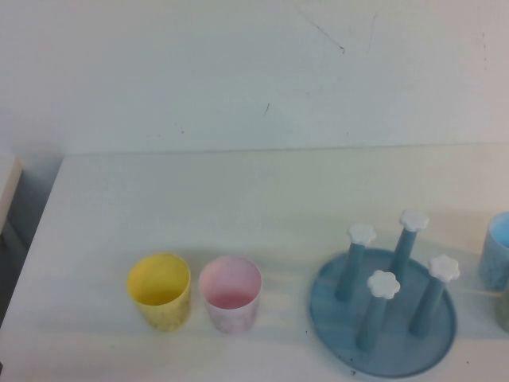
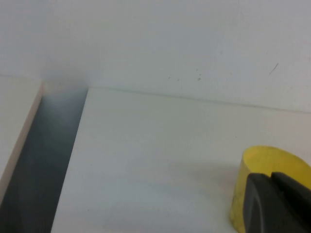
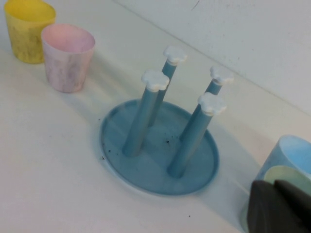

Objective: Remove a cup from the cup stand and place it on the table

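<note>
Right wrist view: right claw (image 3: 284, 208) in the air, away from the cups; left claw (image 2: 279, 204) in the air, away from yellow cup (image 2: 260, 182); grips unclear

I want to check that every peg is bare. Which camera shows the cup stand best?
The right wrist view: the whole cup stand shows close up, all four pegs bare, with the right gripper in the air, away from the mint cup. The high view shows it smaller. The left wrist view misses it, showing the left gripper in the air, away from the yellow cup.

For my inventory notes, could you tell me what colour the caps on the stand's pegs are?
White, flower-shaped caps on the blue cup stand, clearest in the right wrist view.
</note>
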You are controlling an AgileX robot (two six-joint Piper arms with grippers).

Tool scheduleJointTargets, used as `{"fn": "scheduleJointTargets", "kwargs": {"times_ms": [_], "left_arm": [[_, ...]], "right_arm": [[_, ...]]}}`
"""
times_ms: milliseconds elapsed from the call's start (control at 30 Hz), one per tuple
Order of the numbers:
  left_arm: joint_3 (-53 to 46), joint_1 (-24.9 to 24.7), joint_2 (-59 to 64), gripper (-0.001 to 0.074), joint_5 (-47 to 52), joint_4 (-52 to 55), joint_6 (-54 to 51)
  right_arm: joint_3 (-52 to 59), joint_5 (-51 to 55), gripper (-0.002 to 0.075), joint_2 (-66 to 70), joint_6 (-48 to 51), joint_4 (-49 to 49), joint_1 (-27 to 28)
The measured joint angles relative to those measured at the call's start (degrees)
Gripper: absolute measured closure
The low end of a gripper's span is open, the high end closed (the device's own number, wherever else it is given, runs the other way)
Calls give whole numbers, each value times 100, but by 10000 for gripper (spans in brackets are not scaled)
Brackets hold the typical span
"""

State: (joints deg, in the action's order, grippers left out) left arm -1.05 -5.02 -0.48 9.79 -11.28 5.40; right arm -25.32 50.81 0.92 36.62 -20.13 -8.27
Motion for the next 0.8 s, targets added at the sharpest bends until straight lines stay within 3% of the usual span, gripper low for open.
{"fn": "scheduleJointTargets", "kwargs": {"times_ms": [200,400,800], "left_arm": [[-52,73,0,737,25,194,-28],[-52,459,0,737,132,407,-28],[-41,474,0,737,834,832,65]], "right_arm": [[0,0,727,0,0,-5,0],[0,0,727,0,0,-5,0],[0,0,727,0,18,-5,0]]}}
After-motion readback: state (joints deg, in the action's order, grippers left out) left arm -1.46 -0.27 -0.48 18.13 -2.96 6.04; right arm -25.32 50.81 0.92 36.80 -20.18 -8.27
